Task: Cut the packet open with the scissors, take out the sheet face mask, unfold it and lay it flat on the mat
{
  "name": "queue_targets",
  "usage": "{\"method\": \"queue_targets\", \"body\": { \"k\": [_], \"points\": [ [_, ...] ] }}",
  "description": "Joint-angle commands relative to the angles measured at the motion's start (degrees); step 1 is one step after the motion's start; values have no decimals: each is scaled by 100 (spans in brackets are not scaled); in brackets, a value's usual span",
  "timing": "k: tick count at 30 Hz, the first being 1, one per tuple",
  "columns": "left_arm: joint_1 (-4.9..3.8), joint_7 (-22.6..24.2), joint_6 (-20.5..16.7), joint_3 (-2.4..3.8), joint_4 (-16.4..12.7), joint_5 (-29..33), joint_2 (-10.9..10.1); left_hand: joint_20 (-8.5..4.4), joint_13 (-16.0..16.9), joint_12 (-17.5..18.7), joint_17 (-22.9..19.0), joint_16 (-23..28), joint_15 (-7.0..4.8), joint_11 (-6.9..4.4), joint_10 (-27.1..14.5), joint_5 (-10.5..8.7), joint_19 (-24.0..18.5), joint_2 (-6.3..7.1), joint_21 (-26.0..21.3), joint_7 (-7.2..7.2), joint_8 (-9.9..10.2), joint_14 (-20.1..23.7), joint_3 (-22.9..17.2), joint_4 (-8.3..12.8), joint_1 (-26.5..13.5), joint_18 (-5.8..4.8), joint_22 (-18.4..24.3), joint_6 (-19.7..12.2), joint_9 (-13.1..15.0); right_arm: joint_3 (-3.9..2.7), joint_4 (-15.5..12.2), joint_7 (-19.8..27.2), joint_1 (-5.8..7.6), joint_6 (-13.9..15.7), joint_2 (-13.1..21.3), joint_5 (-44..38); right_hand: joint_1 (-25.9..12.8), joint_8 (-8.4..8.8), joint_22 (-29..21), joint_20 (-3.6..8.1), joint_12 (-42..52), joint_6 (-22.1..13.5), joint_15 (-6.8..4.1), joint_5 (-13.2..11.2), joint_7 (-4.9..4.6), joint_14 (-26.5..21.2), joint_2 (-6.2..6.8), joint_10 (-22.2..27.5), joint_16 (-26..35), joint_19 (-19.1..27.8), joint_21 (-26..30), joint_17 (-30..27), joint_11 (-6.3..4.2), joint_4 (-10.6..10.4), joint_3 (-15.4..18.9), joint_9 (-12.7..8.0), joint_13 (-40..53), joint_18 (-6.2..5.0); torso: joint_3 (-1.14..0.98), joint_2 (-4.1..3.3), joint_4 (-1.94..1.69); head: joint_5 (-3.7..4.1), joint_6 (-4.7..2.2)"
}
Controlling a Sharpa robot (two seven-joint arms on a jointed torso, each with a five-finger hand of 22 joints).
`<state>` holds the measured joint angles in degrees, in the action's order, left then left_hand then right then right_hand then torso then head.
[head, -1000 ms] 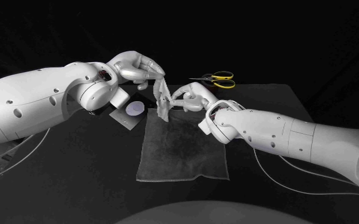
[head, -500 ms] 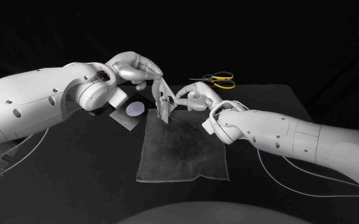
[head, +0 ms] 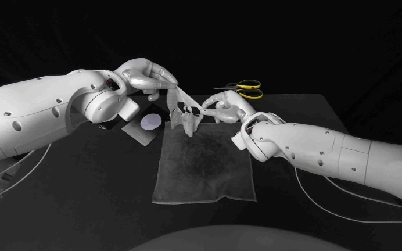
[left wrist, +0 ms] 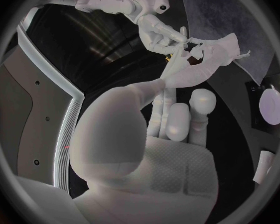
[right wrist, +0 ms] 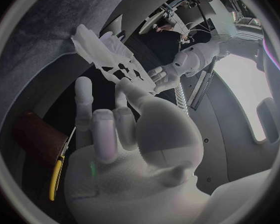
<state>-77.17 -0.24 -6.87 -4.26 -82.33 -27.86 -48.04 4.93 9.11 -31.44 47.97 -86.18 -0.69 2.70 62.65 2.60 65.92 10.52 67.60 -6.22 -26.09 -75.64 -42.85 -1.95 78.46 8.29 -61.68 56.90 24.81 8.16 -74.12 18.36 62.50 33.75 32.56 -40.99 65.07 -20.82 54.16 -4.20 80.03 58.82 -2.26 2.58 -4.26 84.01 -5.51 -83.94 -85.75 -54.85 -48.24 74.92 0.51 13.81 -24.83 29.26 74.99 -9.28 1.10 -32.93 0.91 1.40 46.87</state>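
The white sheet face mask (head: 183,113) hangs partly unfolded above the far end of the grey mat (head: 204,167). My left hand (head: 147,76) pinches its upper edge, and my right hand (head: 219,107) pinches the opposite side a little lower. In the left wrist view the mask (left wrist: 207,62) stretches from my left hand's fingertips (left wrist: 172,77) to the right hand (left wrist: 160,31). The right wrist view shows the mask (right wrist: 106,56) pinched by my right hand (right wrist: 118,127), with the left hand (right wrist: 165,77) beyond. The dark packet (head: 144,125) lies on the table left of the mat. The yellow-handled scissors (head: 242,89) lie at the back.
A small pale disc (head: 132,111) sits on the packet under my left wrist. The black table (head: 83,193) runs to a far edge just behind the scissors. Thin cables trail from both arms near the table's sides.
The mask has opened wider between the two hands. My right hand has drawn its side of the mask a little to the right; the left hand has stayed nearly in place.
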Motion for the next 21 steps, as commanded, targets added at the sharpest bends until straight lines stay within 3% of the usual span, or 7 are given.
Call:
{"method": "queue_targets", "body": {
  "k": [1, 9, 11, 13, 14, 21],
  "points": [
    [-8, -56, 86, 6, 5, -44, 9, 6, 5, 18, 5, -35, -12, 7, 42, 23, 31, -68, 27, -37, -15, -37, -28, -3, -1, -56, -5, 5, 754, -6, -28, 135, -3, -14, 23, 94, -41, -43, 0, 21, -54, -28, -38, 18, -15, -27, -44, -41, 25, 8, -1, 179, -28, -60, -28, 170, 272, -108, 4, 4, -2, 3, 2],
    [-7, -116, 103, 5, 12, -74, 14, 6, 7, 18, -7, -33, -13, 6, 44, 23, 40, -69, 35, -36, -12, -34, -34, 1, -4, -59, -14, 7, 765, -11, -69, 200, -2, -78, 71, 156, -114, 37, -22, -4, -314, -168, 2, 18, -77, -152, -134, 87, 142, 32, 57, -65, 23, -258, -95, 143, 10, -99, 6, 1, -5, 5, 2],
    [-7, -132, 109, 4, 14, -81, 13, 6, 7, 18, -7, -33, -13, 6, 44, 23, 40, -69, 35, -36, -12, -34, -34, 1, -4, -59, -14, 7, 765, -12, -90, 221, -2, -107, 90, 169, -212, 110, -39, -27, -433, -238, 33, 19, -125, -196, -228, 145, 189, 47, 95, -147, 63, -474, -119, 106, -103, -96, 5, 3, -4, 3, 2],
    [-7, -143, 113, 3, 15, -84, 11, 6, 7, 18, -7, -33, -13, 6, 44, 23, 40, -69, 35, -36, -12, -34, -34, 1, -4, -59, -14, 7, 765, -12, -106, 233, -2, -132, 105, 175, -230, 136, -45, -36, -474, -258, 44, 19, -135, -201, -253, 167, 197, 51, 108, -154, 75, -542, -133, 92, -141, -95, 7, 5, -3, 3, -1],
    [-7, -148, 115, 3, 16, -87, 9, 6, 7, 18, -7, -33, -13, 6, 44, 23, 40, -69, 35, -36, -12, -34, -34, 1, -4, -59, -14, 7, 765, -12, -112, 237, -2, -148, 113, 178, -280, 199, -55, -58, -526, -304, 69, 20, -167, -226, -299, 197, 219, 62, 134, -194, 103, -706, -153, 58, -187, -92, 7, 5, -3, 0, -3],
    [-7, -176, 122, 1, 19, -107, -2, 6, 9, 18, -11, -32, -14, 6, 46, 23, 43, -70, 37, -35, -11, -34, -38, 2, -7, -59, -17, 8, 771, -13, -125, 258, -1, -264, 157, 220, -332, 454, -91, -138, -681, -478, 161, 18, -287, -321, -411, 300, 287, 102, 224, -320, 209, -1274, -285, -74, -323, -90, 9, 5, -3, 3, -12]
  ]
}}
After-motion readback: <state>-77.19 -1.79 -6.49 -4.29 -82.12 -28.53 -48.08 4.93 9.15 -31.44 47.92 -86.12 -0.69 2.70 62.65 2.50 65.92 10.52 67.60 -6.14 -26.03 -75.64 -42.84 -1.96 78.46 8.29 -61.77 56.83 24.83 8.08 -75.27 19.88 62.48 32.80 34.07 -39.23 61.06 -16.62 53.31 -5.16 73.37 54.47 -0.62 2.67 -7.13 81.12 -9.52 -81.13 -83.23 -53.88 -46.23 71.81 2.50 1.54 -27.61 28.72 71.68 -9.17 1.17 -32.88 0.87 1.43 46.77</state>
